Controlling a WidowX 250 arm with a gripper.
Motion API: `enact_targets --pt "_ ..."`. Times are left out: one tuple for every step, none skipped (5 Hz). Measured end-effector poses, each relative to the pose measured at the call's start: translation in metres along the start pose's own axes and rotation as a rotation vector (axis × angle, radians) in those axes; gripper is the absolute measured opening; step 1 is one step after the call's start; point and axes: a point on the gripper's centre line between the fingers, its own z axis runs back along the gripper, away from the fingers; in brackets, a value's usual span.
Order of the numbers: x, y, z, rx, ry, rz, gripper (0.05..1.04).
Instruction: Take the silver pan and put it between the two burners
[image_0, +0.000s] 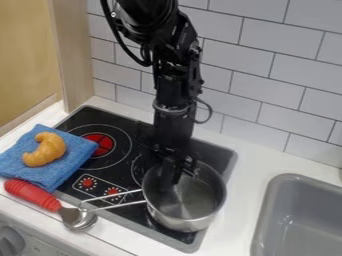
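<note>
The gripper (178, 172) hangs down at the back left rim of the silver pan, with its tips over or inside the pan; how its tips meet the rim is hard to make out. The silver pan (185, 201) stands upright on the right part of the black stove, its wire handle pointing left. The left burner (97, 145) is a ring with a red centre. The right burner (137, 169) shows as part of a ring, mostly hidden behind the gripper and pan.
A blue cloth (55, 165) with a croissant (47, 149) on it covers the stove's left corner. A red-handled spoon (78, 218) lies along the front edge, close to the pan's handle. A grey sink (298, 220) is at the right, and a tiled wall (267, 75) rises behind.
</note>
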Motion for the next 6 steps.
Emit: enact_targets --pt "-0.002 -0.001 0.018 -0.033 -0.045 -0.016 0.136" --pt "-0.012 0.014 0.042 -0.040 -0.080 0.079 0.064" --pt "-0.012 0.028 0.051 -0.058 -0.084 0.162 0.058" --pt "-0.009 0.054 0.062 -0.094 -0.118 0.311 0.056" --pt "-0.003 0.072 0.052 -0.120 -0.094 0.481 0.054" --pt "0.009 0.089 0.051 -0.075 -0.095 0.620 0.054"
